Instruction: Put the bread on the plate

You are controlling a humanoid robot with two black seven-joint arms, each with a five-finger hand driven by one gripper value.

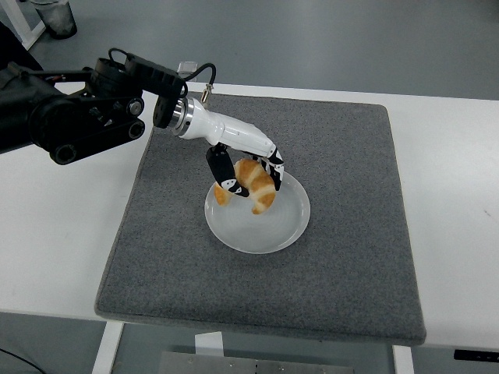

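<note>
The left hand (248,175) is clenched around the bread (251,185), thumb on one side and fingers over the top. Directly beneath the hand is the plate (274,231), with the bread over its upper left part; the plate sits on a grey mat (343,257).

No readable text, label, brand, number or sign anywhere: none on the plate (257,230), the grey mat (343,257) or the white table (54,234).
</note>
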